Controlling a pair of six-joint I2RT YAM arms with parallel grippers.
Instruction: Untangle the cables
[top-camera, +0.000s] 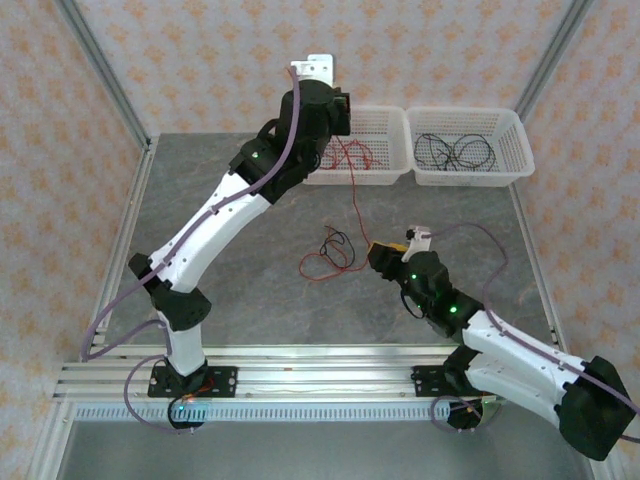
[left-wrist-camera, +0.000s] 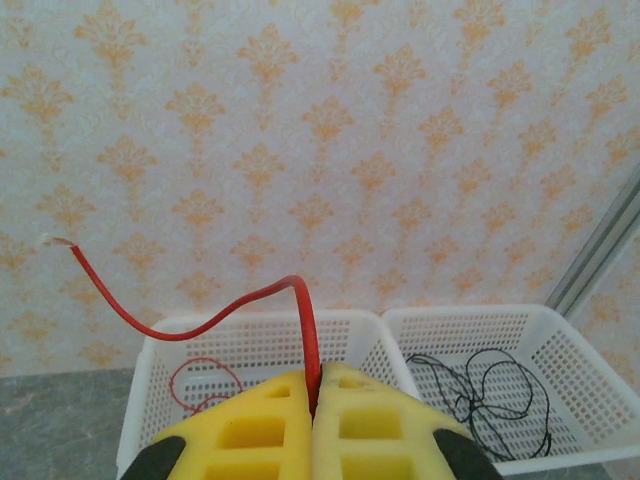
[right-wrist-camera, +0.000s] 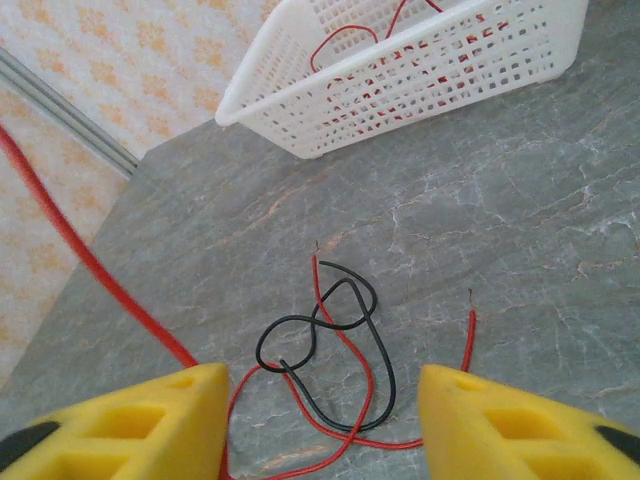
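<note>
My left gripper clenches a red cable held high; my nearer right gripper stands released, the tangle just ahead between its jaws.

Plenty of bare table is being left free ahead of the right fingers; between them, though, the way's being blocked by tangled cables.
</note>
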